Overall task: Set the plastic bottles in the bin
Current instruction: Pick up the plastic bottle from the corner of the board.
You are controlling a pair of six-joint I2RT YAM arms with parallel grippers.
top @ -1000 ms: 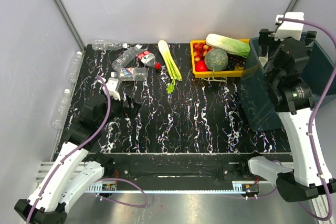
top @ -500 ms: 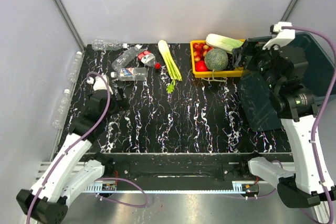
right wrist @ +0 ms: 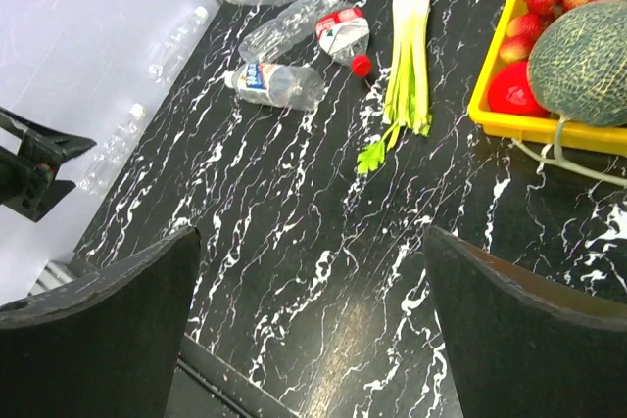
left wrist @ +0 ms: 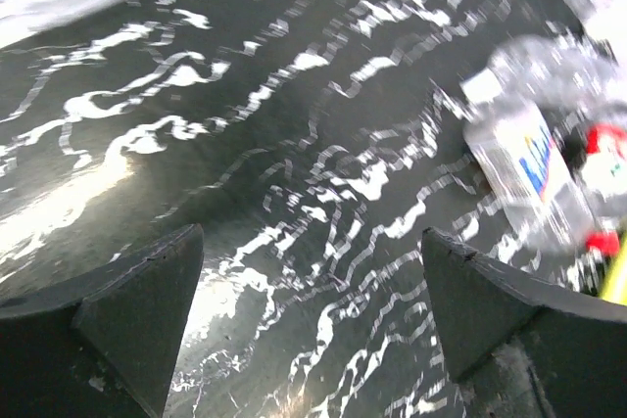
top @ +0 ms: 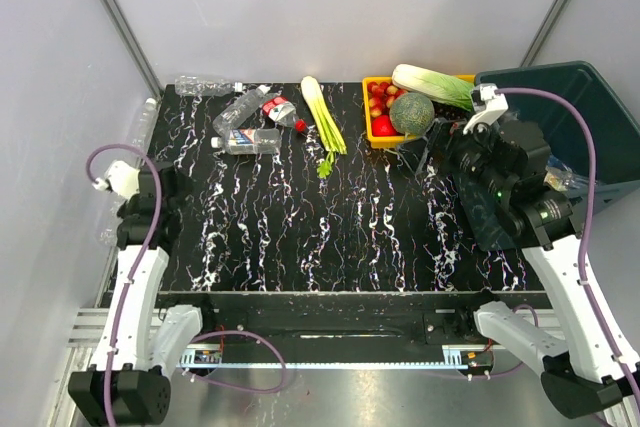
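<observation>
Above the black marbled tabletop [top: 330,237], both claws gape empty. The left claw [left wrist: 313,330] has pulled back to the left edge, and the right claw [right wrist: 313,330] has swung off the bin [top: 590,97]. The plastic bottles [top: 250,140] lie far-left, so another pick seems due.

Left of the celery [right wrist: 407,56] lie several plastic bottles [right wrist: 274,83], one blue-labelled and one red-labelled, on the black marbled table [right wrist: 490,205], right of the celery a yellow tray [right wrist: 487,105] holds a melon [right wrist: 593,46], and nearer than the celery the right gripper [right wrist: 312,242] stands spread wide.
</observation>
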